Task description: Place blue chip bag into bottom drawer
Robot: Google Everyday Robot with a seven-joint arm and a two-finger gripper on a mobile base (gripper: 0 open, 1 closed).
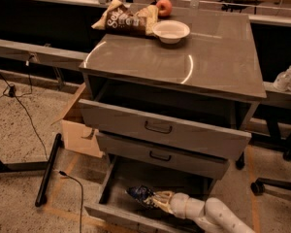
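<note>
The blue chip bag (140, 194) is a small crumpled navy foil bag inside the open bottom drawer (117, 215), toward its left middle. My gripper (154, 199) reaches in from the lower right on a white arm, and its fingers are closed on the bag's right end. The bag looks low over the drawer floor; I cannot tell whether it rests on it. The two upper drawers also stand partly pulled out above it.
On the cabinet top (208, 57) are a brown chip bag (127, 19), a white bowl (171, 31) and a red apple (164, 7). A cardboard box (77, 130) stands left of the cabinet. A black cable (75, 188) runs over the floor.
</note>
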